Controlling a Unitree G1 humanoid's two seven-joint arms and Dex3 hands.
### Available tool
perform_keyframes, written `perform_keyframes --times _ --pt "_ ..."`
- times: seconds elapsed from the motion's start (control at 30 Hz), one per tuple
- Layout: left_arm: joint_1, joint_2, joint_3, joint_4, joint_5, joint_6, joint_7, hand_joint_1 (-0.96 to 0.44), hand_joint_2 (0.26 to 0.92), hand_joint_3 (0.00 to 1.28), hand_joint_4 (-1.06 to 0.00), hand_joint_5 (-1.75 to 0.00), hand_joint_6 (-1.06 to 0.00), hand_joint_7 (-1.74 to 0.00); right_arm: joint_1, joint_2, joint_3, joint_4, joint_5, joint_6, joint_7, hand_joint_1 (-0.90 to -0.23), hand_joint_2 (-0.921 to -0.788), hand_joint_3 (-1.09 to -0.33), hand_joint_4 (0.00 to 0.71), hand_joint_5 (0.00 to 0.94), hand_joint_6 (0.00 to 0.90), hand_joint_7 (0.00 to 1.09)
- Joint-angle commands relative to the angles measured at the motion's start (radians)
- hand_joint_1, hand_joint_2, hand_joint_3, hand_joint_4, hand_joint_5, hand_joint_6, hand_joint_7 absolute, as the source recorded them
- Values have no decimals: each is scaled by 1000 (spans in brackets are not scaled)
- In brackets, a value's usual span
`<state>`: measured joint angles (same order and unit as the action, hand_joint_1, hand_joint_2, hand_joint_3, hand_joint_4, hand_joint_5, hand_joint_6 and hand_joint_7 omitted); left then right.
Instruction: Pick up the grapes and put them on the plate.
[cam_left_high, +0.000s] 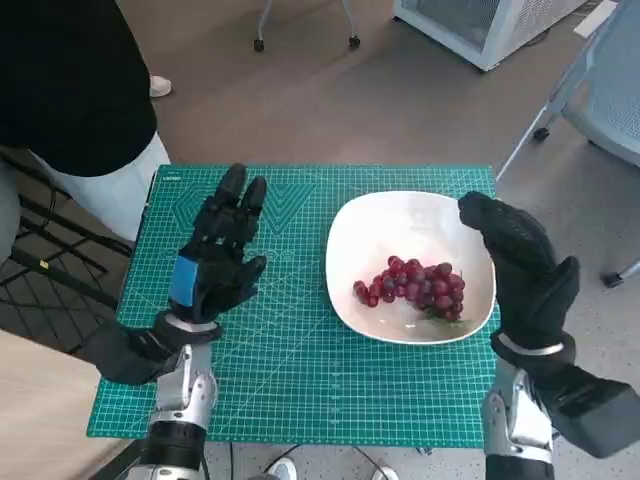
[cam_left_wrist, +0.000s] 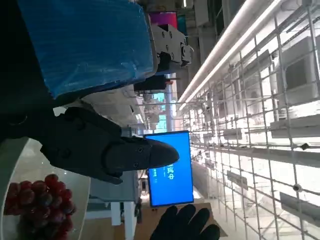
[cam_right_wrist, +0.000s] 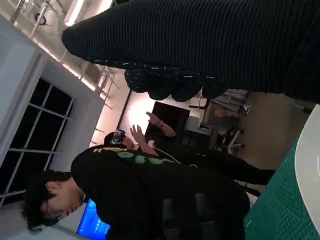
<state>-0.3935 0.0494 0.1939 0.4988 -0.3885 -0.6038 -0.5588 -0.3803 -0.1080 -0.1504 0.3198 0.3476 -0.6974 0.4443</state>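
Head view: small pale print on the green cutting mat (cam_left_high: 300, 370), at its far left corner in the upper left of the frame; too small to read. The mat's ruled grid carries no legible numbers.

Left wrist view: blue screen (cam_left_wrist: 169, 167), lower centre of the frame, shows a few white characters (picture turned on its side); not legible.

Right wrist view: green marking on the person's black top (cam_right_wrist: 135, 159), left of centre; unreadable.

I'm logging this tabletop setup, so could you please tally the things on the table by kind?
Bunch of red grapes: 1
White plate: 1, holding the grapes
Green cutting mat: 1
Total: 3
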Motion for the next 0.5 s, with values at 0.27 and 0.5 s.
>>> perform_keyframes --times 0.27,0.5 --pt "8 -8 3 8 34 -57 45 -129 921 220 -320 -38 -327 -32 28 20 6 -13 -8 29 -22 -416 -921 -548 365 0 235 264" --pt "9 0 0 2 32 -40 45 -106 921 237 -331 -27 -332 -26 31 26 8 -18 -7 33 -24 -416 -921 -547 365 1 235 268"
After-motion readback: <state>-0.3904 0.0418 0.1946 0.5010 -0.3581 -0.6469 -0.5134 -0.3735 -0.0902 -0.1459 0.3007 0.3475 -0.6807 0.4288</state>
